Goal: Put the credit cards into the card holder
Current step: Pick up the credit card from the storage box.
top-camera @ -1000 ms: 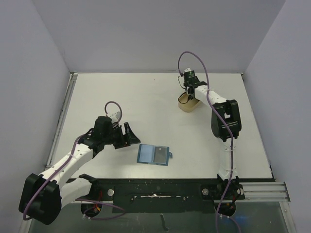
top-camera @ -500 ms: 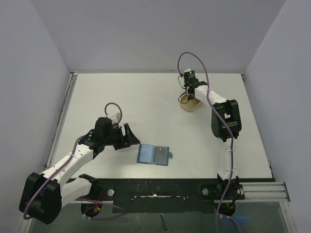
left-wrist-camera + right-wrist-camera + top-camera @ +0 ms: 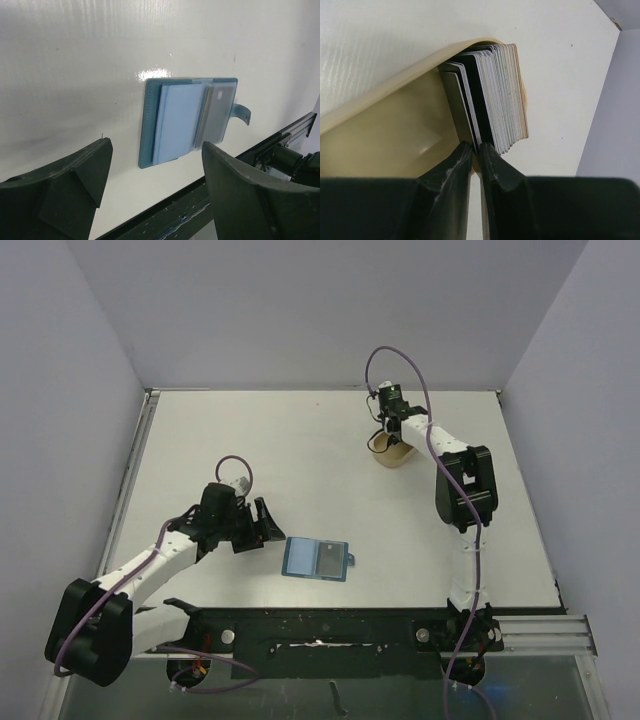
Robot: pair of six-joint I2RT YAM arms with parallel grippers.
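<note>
The blue card holder (image 3: 317, 559) lies open on the table near the front edge, with a grey card in its right pocket; it also shows in the left wrist view (image 3: 190, 119). My left gripper (image 3: 262, 524) is open and empty just left of it, jaws wide apart (image 3: 155, 192). My right gripper (image 3: 390, 430) is at the tan oval dish (image 3: 388, 452) at the back right. In the right wrist view the jaws (image 3: 476, 150) are shut on the edge of one credit card in the upright stack of credit cards (image 3: 492, 95) inside the dish (image 3: 385, 135).
Black rail (image 3: 330, 625) runs along the table's front edge, just beyond the wallet. Grey walls enclose the table at left, back and right.
My left gripper has moved down and slightly right, closer to the wallet's left edge. The right gripper has stayed at the dish.
</note>
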